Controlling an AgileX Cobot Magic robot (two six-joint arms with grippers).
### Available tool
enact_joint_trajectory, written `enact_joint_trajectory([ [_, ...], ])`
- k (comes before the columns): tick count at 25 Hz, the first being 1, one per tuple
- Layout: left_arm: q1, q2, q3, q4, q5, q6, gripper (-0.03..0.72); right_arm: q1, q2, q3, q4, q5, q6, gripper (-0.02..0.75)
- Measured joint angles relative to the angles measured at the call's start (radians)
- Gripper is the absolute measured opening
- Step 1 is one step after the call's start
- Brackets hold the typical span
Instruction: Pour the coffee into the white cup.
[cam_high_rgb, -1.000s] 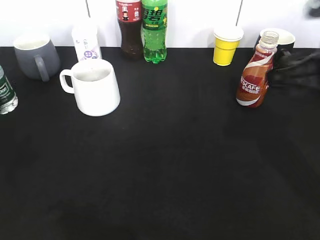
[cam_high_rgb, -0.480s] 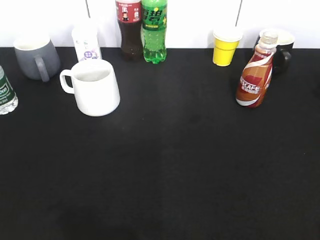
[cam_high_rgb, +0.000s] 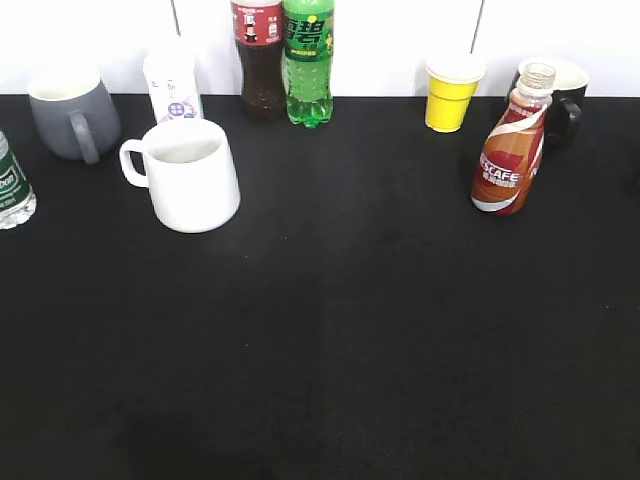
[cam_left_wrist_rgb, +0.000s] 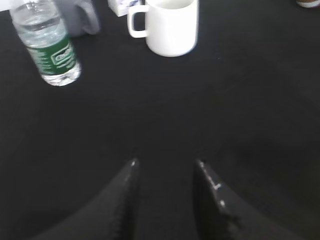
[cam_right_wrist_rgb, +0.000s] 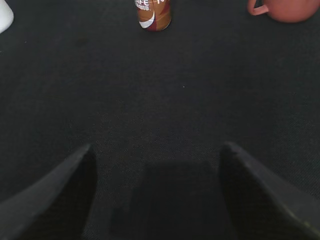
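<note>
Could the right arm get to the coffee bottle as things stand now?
Probably yes. In the right wrist view the right gripper is open, with only bare black table between it and the upright coffee bottle. The yellow cup and black mug stand behind the bottle, not in the path.

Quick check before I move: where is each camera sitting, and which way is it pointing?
Exterior: raised in front, angled down over the black table toward the back wall; no arm shows.
Left wrist: low above the table, facing the white cup and a water bottle; its open fingers fill the bottom.
Right wrist: low, facing the coffee bottle and a pink mug; fingers spread wide.
Shared: exterior and left wrist both show the white cup.
</note>
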Motion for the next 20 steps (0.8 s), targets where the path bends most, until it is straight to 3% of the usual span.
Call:
enact_joint_trajectory([
  [3, 0.121, -0.013, 0.0, 0.0, -0.001, 0.0, 0.242, -0.055, -0.004, 0.0, 0.0, -0.001, 0.0, 0.575],
  [8, 0.304, -0.07, 0.0, -0.001, -0.002, 0.0, 0.239, -0.235, -0.028, 0.0, -0.001, -0.003, 0.0, 0.575],
  [11, 0.332, -0.07, 0.0, -0.001, -0.003, 0.0, 0.239, -0.336, -0.036, 0.0, 0.0, -0.003, 0.001, 0.575],
  [20, 0.344, -0.07, 0.0, -0.002, -0.003, 0.0, 0.239, -0.345, -0.036, 0.0, 0.0, -0.003, 0.001, 0.575],
])
